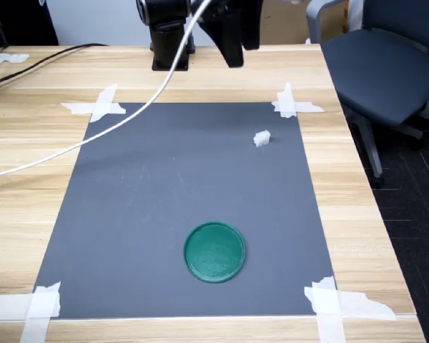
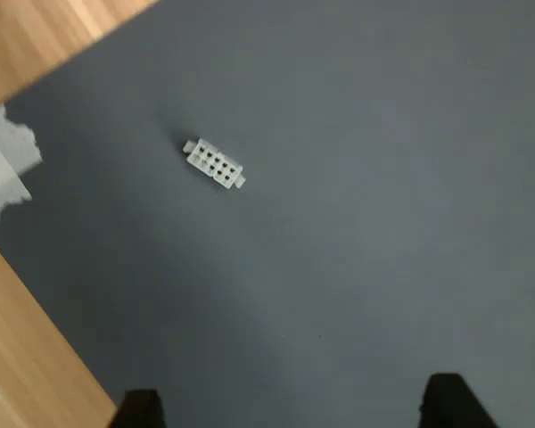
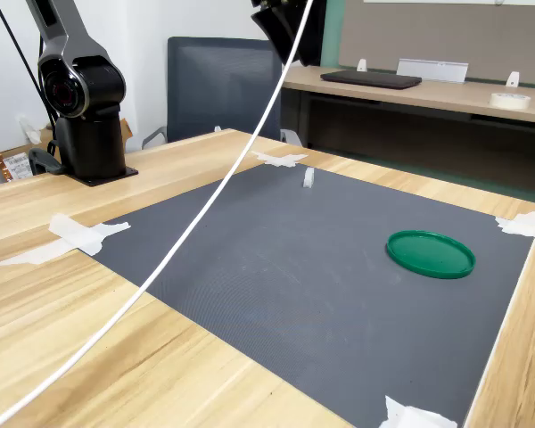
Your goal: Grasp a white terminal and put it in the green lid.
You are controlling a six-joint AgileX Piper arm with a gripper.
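- White blocky plastic terminal lies ungrasped near the grey mat's corner.
- Round dark-green plastic lid sits empty.
- Gripper hovers, fingers spread, holding nothing.

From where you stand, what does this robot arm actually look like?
A black arm with rounded, glossy joints on a black base standing on the wooden table. A white cable hangs from it across the mat. Two dark fingertips show in the wrist view.

White terminal, seemingly upright, sits well apart from green lid.
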